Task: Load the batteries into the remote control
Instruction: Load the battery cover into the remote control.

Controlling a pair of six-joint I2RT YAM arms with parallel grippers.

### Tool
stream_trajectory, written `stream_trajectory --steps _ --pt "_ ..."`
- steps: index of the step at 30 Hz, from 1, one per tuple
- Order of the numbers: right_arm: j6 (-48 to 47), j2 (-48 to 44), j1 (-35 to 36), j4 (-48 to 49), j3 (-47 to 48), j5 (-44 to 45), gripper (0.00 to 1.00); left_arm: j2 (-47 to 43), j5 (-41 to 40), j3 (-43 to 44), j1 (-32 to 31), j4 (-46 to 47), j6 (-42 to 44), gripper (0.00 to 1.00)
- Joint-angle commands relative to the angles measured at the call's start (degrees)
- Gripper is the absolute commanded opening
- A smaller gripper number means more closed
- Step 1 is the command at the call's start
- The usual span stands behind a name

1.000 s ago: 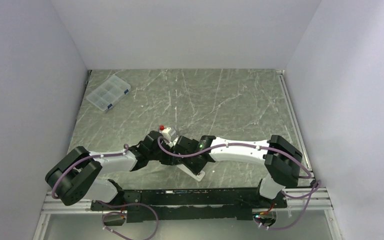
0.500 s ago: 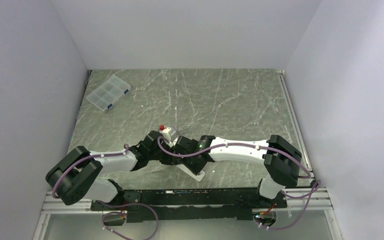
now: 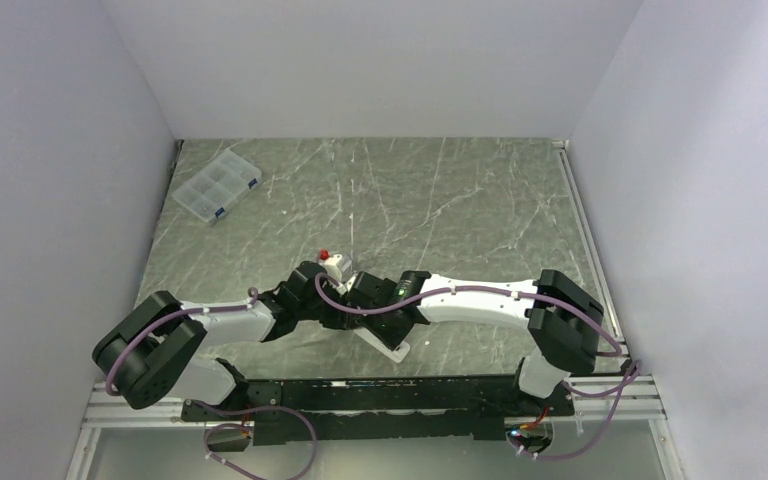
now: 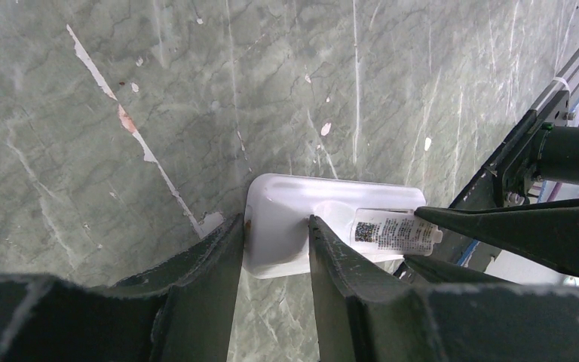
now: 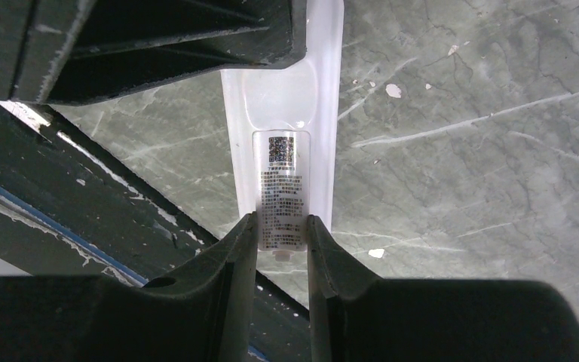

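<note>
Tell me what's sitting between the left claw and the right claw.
The remote control bridges them: the left claw grips one end, the right claw the labelled end. Both wrist views show it.

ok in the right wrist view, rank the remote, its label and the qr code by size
1. remote, largest though partly hidden
2. label
3. QR code, smallest, a patch within the label

The remote [image 4: 271, 211] is white, its label [image 5: 281, 196] printed in black. The surface [image 3: 460, 200] is grey-green, veined white like marble. The box [image 3: 217, 186] is clear with touches of blue.
</note>
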Motion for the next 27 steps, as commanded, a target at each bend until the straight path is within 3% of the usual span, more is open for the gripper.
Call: stream_trajectory --steps 1,27 --pt "0.3 0.0 -0.4 2.3 1.4 2.3 0.28 1.1 1.5 0.9 0.0 0.3 0.9 0.43" --pt "1.4 -2.0 -0.5 2.7 1.5 2.2 0.40 1.1 1.2 0.6 0.0 0.3 0.8 0.42"
